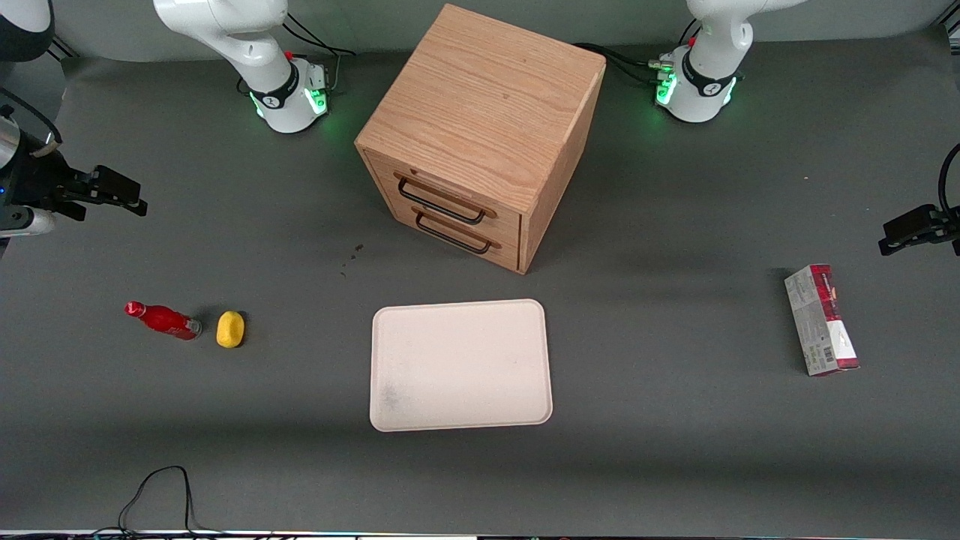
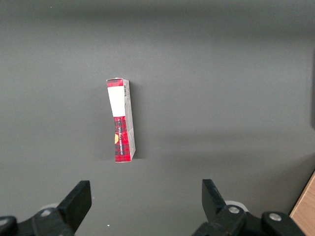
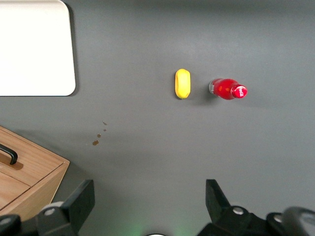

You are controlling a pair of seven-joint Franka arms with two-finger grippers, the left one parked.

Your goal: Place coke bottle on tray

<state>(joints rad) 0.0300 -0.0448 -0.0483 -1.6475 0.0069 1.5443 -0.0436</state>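
The coke bottle (image 1: pixel 163 320) lies on its side on the grey mat toward the working arm's end of the table, its silvery base just beside the yellow lump (image 1: pixel 230 329) and its cap pointing away toward ten o'clock, well apart from the tray (image 1: pixel 460 365). The right gripper (image 3: pixel 147 204) hangs above the mat with its fingers spread wide and nothing between them. The bottle looks small, light and rigid but round and probably slick, likely to roll, so I'd pinch it across the labelled body rather than the narrow neck.
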